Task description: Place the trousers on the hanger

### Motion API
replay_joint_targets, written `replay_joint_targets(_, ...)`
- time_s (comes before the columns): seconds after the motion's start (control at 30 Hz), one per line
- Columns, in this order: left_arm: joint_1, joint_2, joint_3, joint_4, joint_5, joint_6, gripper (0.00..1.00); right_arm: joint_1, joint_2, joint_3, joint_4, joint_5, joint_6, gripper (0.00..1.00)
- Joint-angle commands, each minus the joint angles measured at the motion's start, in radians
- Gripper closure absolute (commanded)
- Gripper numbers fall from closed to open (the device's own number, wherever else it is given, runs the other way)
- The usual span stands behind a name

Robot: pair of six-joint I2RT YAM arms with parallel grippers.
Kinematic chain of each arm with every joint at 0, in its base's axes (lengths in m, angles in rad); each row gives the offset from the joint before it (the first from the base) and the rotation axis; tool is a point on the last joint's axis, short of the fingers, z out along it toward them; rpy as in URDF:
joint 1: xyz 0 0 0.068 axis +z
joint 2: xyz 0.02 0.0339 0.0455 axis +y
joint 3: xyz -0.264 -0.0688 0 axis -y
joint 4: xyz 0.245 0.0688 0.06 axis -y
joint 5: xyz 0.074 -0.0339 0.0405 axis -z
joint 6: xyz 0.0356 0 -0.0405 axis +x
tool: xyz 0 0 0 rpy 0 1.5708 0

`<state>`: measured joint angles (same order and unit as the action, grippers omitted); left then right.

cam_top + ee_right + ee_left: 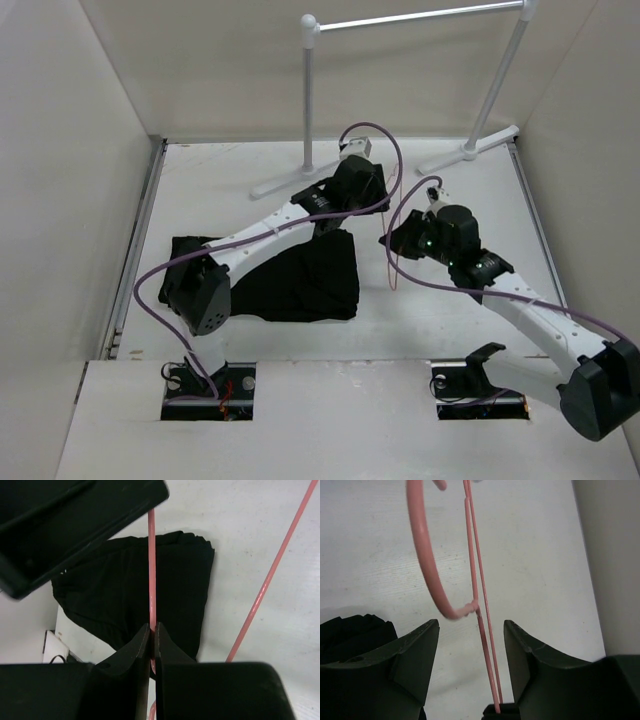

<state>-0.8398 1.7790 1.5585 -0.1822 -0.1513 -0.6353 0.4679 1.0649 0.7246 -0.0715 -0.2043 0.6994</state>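
Observation:
The black trousers [310, 285] lie bunched on the table, with my left arm crossing over them. The thin pink hanger [392, 262] is held up off the table beside them. My right gripper [153, 626] is shut on one hanger [151, 570] wire, and the trousers [115, 590] lie below it. My left gripper [471, 625] is open, its jaws standing either side of two hanger wires with a gap on each side. The hanger's curved hook [427, 565] shows just beyond the jaws. A fold of the trousers [350, 630] shows at the left.
A white tube rack [310, 100] stands at the back of the table, its feet reaching forward. White walls close in the left, right and rear. My two grippers [372, 195] are close together at mid-table.

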Motion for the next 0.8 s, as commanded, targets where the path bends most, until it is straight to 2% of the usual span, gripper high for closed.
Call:
replay_joint_targets(0.0, -0.020, 0.003, 0.071, 0.069, -0.093, 0.016, 0.50, 0.016, -0.048, -0.017, 0.024, 0.054, 0.014, 0.97)
replay_joint_targets(0.07, -0.025, 0.028, 0.089, 0.066, -0.097, 0.016, 0.56, 0.022, -0.063, -0.028, 0.019, 0.055, 0.017, 0.97)
replay_joint_targets(0.3, -0.046, 0.051, 0.095, 0.061, -0.097, 0.009, 0.87, 0.024, -0.100, -0.048, -0.008, 0.066, 0.006, 0.96)
replay_joint_targets(0.4, -0.046, 0.051, 0.075, 0.090, -0.090, -0.010, 0.88, 0.024, -0.114, -0.060, -0.016, 0.066, 0.005, 0.96)
replay_joint_targets(0.53, -0.070, 0.057, 0.045, 0.141, -0.079, -0.038, 0.71, 0.031, -0.121, -0.070, -0.016, 0.055, 0.009, 0.96)
replay_joint_targets(0.7, -0.087, 0.076, 0.037, 0.148, -0.096, -0.044, 0.73, 0.042, -0.134, -0.071, -0.017, 0.055, 0.012, 0.96)
replay_joint_targets(0.77, -0.092, 0.077, 0.038, 0.148, -0.097, -0.047, 0.80, 0.042, -0.143, -0.073, -0.019, 0.055, 0.014, 0.96)
